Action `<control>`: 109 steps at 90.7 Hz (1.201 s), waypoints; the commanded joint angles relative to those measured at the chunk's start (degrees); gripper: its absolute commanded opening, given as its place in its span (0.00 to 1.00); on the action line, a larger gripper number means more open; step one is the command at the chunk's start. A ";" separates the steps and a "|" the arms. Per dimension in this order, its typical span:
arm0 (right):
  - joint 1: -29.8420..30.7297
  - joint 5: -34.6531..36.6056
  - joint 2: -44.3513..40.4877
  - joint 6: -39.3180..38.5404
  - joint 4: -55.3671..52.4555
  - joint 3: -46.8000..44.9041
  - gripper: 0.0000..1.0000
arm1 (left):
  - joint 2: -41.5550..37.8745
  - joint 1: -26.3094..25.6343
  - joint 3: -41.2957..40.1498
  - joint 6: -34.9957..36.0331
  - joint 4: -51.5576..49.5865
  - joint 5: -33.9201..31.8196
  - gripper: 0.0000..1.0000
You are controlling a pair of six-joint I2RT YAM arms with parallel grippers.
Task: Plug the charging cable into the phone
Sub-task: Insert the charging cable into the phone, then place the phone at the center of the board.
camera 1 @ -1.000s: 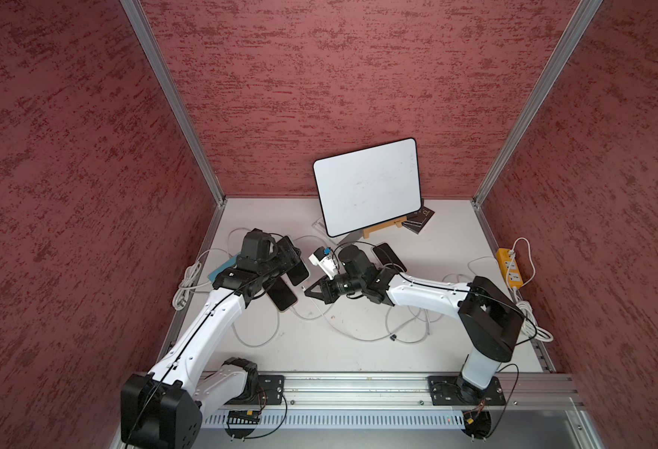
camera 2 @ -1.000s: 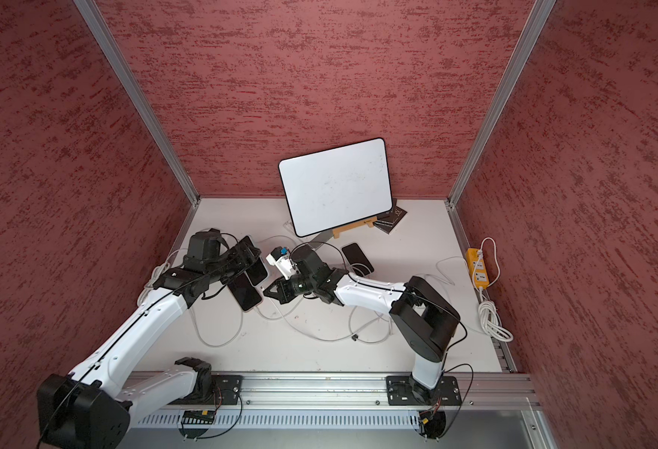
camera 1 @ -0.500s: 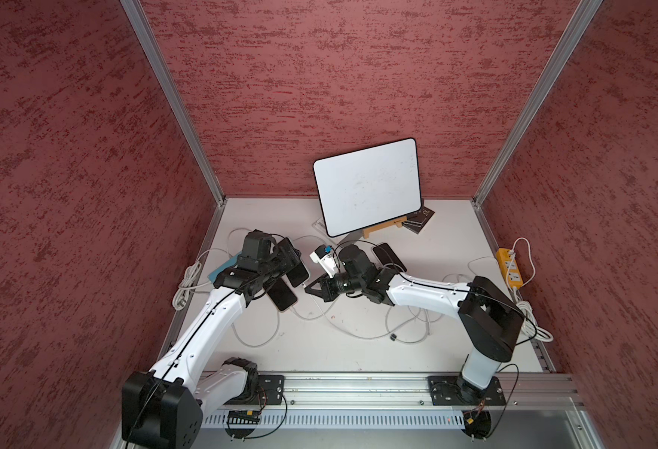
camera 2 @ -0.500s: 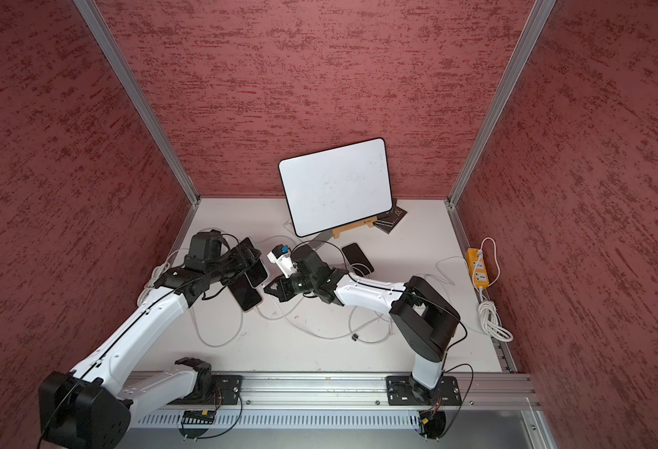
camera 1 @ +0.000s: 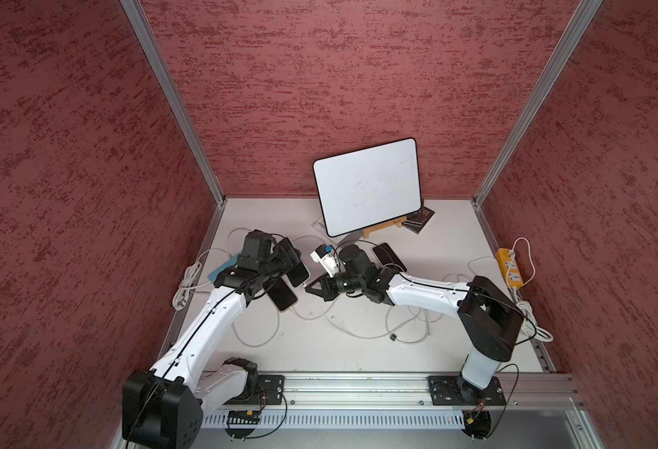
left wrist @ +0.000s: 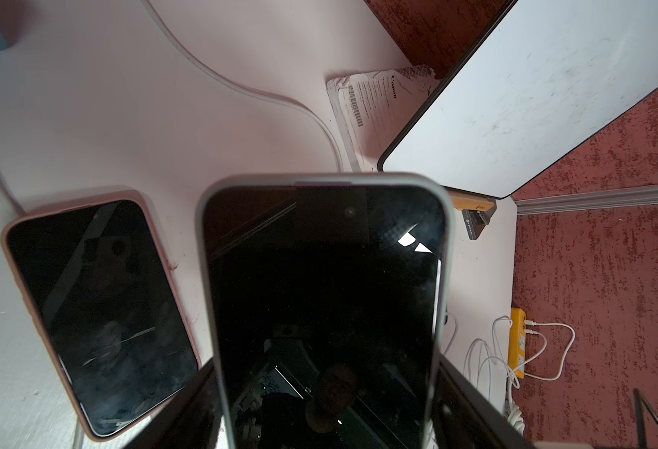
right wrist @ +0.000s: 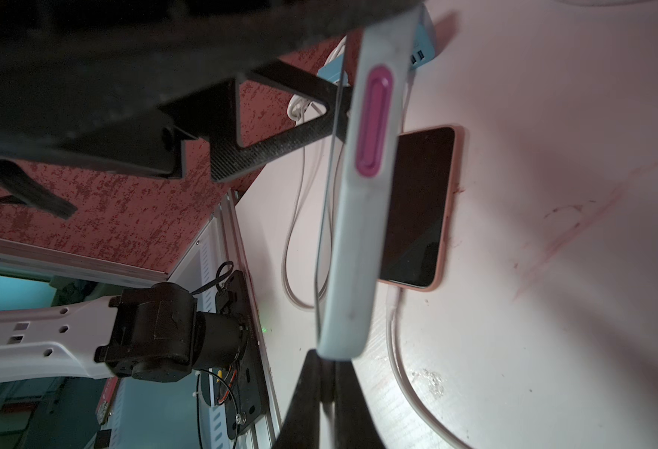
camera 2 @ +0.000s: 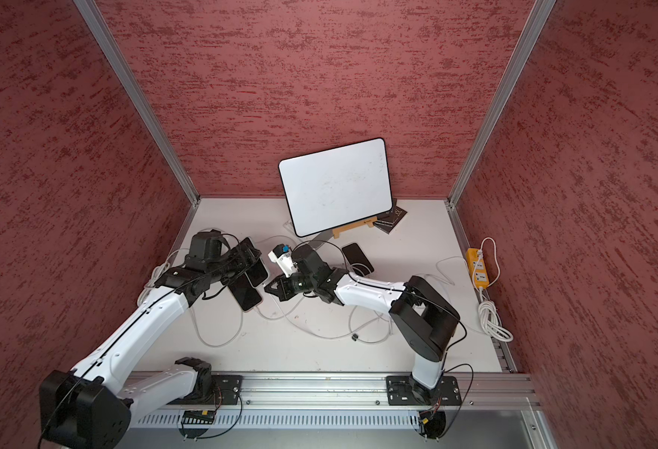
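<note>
Grey-cased phone (left wrist: 323,291) is up off the table, clamped by its long edges in the left gripper (camera 1: 285,265), jaws spread wide round it. Right gripper (camera 1: 311,288) is pinched fully closed, tips just at the phone's lower end in the right wrist view. Can't tell whether a plug sits between them.

Against a second ago, next to nothing has moved: both arms in the same pose, both grips unchanged. Reads as a pause at line-up. Plug not in yet, final approach to the port remains.

Surface, near to far:
- Aluminium rail (camera 1: 358,383) carries both arm bases.
- Pale scuffed table (camera 1: 358,357), white cables (right wrist: 390,342) looping across the middle.
- Pink-cased phone (left wrist: 98,311) lies flat just beside the held one, a cable already at its near end.
- Another dark phone (camera 1: 387,256) lies beyond the right arm.
- Yellow power strip (camera 1: 509,268) at the right edge, blue box (camera 1: 218,272) at the left.
- Far: whiteboard (camera 1: 366,186) on a wooden stand, red textured walls (camera 1: 319,77) on three sides.
</note>
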 commanded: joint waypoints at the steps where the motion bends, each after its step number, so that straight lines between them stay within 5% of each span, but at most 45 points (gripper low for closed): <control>1: -0.86 2.70 0.74 1.41 4.01 1.24 0.00 | 0.26 -0.33 -0.80 -0.61 1.17 1.12 0.00; 85: -2.04 4.32 4.35 1.46 5.57 6.08 0.00 | 1.96 -1.54 -2.84 -1.49 1.25 0.70 0.00; 97: -2.86 2.10 2.29 -0.75 2.73 4.58 0.40 | 2.88 -1.27 -1.09 -1.49 -0.41 -0.96 0.00; 109: -5.23 -1.10 -3.58 -4.98 -1.52 -0.03 0.54 | 6.24 -0.56 1.79 -1.83 -1.97 -2.64 0.03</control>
